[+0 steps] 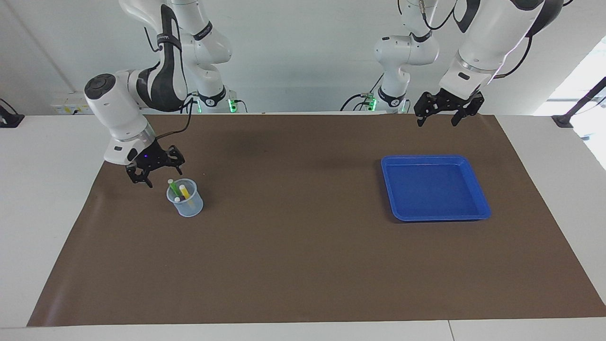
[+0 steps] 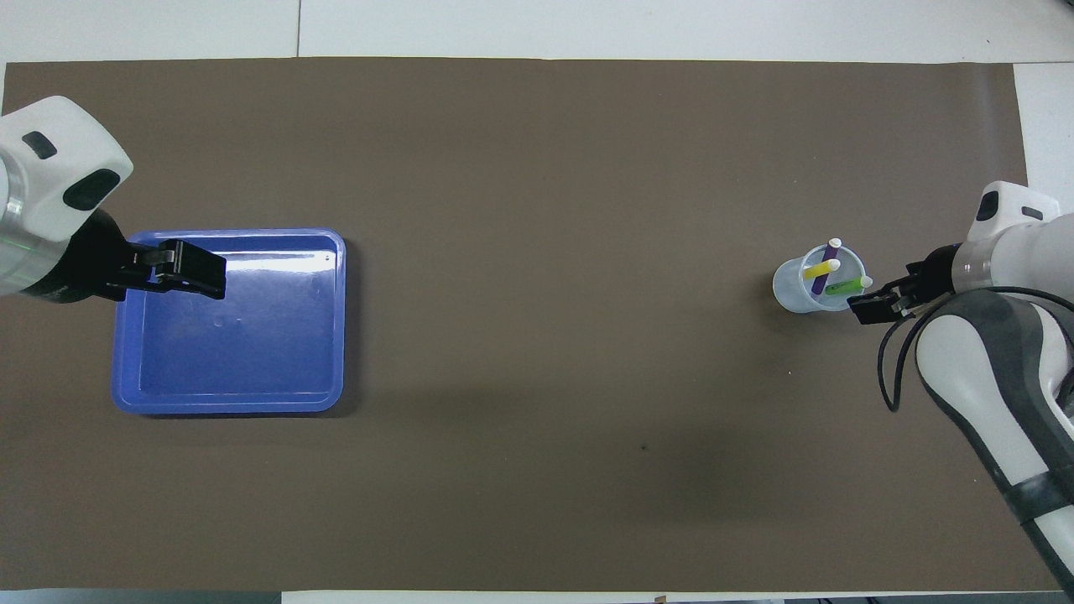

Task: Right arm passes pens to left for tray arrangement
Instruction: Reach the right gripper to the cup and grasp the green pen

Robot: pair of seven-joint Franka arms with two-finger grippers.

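Three pens stand tilted in a small translucent cup (image 1: 185,202) toward the right arm's end of the table: a green pen (image 1: 174,188), a yellow pen (image 1: 185,192) and a purple pen (image 2: 829,258), each with a pale cap. My right gripper (image 1: 164,177) is open just beside the cup's rim, close to the green pen's (image 2: 843,288) cap, and holds nothing. The blue tray (image 1: 478,208) lies flat toward the left arm's end, with nothing in it. My left gripper (image 1: 436,122) hangs open and raised, over the tray's (image 2: 327,394) half that lies away from the robots.
A brown mat (image 1: 293,246) covers the table between the cup and the tray. White tabletop (image 1: 42,189) borders the mat on all sides.
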